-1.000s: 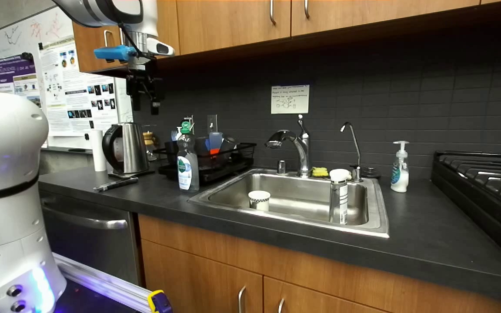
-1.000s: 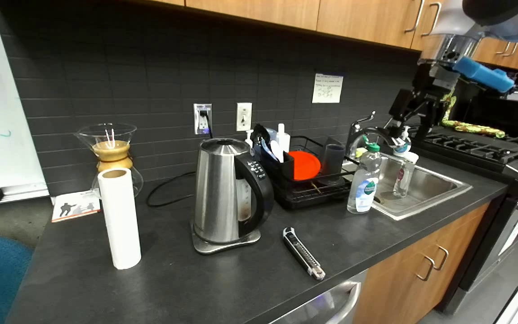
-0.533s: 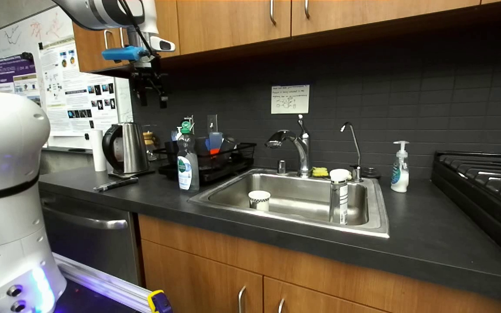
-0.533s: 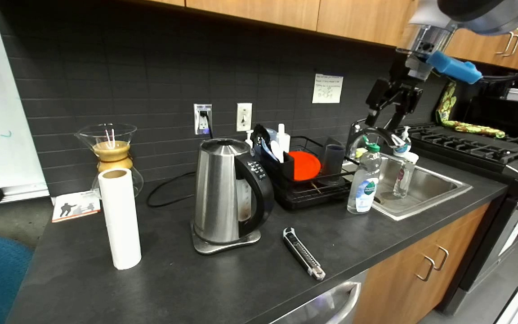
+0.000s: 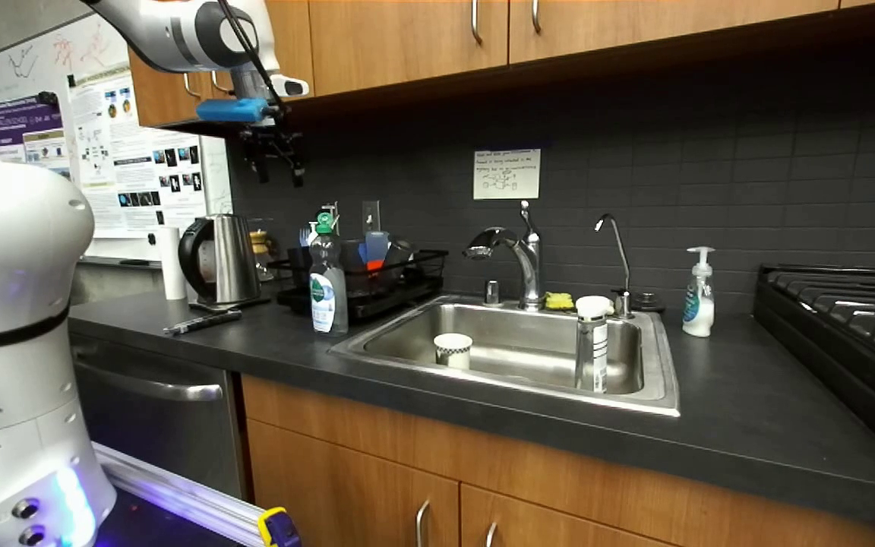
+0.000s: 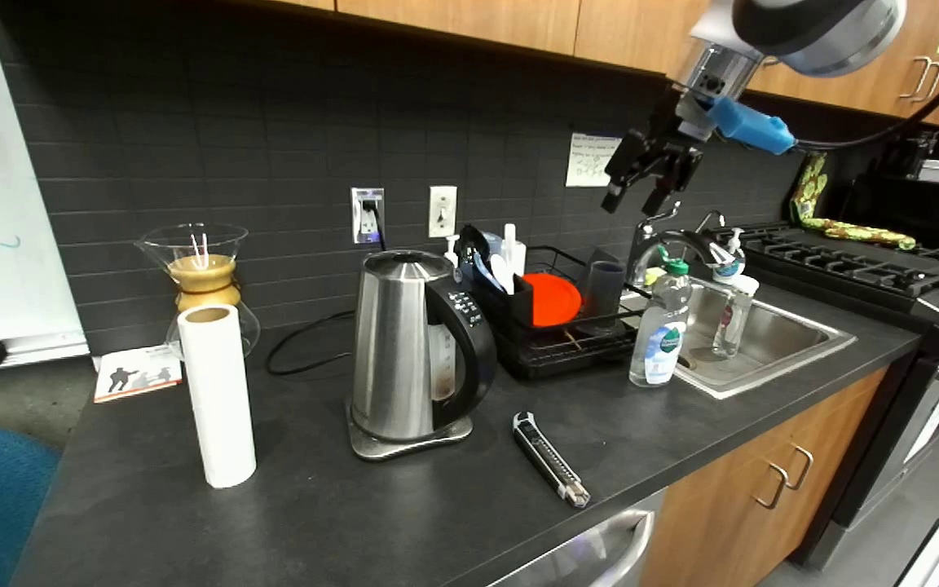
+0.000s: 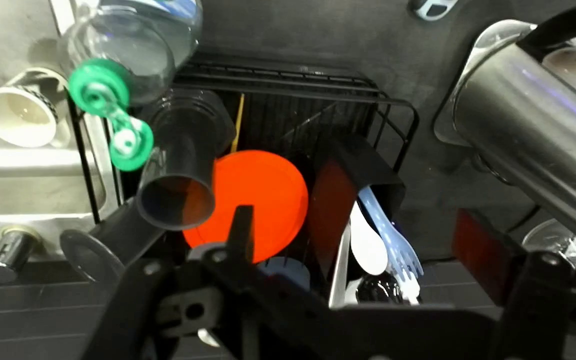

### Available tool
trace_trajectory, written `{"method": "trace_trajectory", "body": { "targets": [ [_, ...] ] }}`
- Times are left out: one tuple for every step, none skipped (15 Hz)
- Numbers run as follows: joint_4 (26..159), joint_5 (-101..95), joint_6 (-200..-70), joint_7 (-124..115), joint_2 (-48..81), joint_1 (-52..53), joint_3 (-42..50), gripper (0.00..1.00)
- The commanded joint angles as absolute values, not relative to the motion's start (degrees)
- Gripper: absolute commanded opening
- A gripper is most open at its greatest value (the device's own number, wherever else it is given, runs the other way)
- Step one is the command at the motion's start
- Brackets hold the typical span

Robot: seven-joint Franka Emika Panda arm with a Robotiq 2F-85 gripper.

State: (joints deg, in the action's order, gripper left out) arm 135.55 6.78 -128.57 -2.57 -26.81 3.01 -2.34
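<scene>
a hover over the dish rack (image 6: 571,359) is judged to be the step in hand, with nothing taken up. the gripper (image 6: 633,201) is held at the upper right of an exterior view, pointed downward at a tilt, well above the rack. its fingers are spread wide apart; no object is clamped between them, and no contact is seen. in the wrist view, the cutlery holder (image 7: 335,205) is framed between the fingertips, right of centre, and a white spoon (image 7: 368,245) and a pale blue fork (image 7: 392,240) are held in it. the orange plate (image 7: 268,195) is seen near the centre, partly covered by one finger. a green-capped bottle (image 7: 138,55) is placed at the upper left, a steel kettle (image 7: 533,115) at the right. for any lowering from this pose, careful alignment over the crowded rack would be called for.
</scene>
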Motion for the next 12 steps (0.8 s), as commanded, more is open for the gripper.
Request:
{"method": "trace_trajectory", "body": {
  "targets": [
    [134.8,6.0,-137.9,-5.1,-22.6,3.0,-4.5,1.0],
    [134.9,5.7,-140.7,-6.1,-21.7,2.9,-5.0,1.0],
    [135.0,4.8,-143.8,-7.7,-20.5,2.4,-5.9,1.0],
    [135.1,4.2,-146.5,-8.8,-19.6,2.1,-6.4,1.0],
    [135.0,3.2,-149.0,-10.5,-18.4,1.8,-7.0,1.0],
    [135.0,2.3,-151.0,-11.8,-17.4,1.5,-7.4,1.0],
    [134.9,1.3,-153.0,-13.2,-16.2,1.1,-7.9,1.0],
    [134.7,0.1,-154.5,-14.7,-14.8,0.6,-8.4,1.0],
    [134.6,-0.7,-155.6,-16.3,-13.8,0.2,-8.7,1.0],
    [134.6,-1.2,-156.6,-17.4,-12.9,0.0,-8.9,1.0],
    [134.7,-1.4,-157.6,-18.1,-12.0,0.0,-8.8,1.0],
    [134.7,-1.4,-158.5,-18.5,-11.2,0.0,-8.7,1.0]
  ]
}}
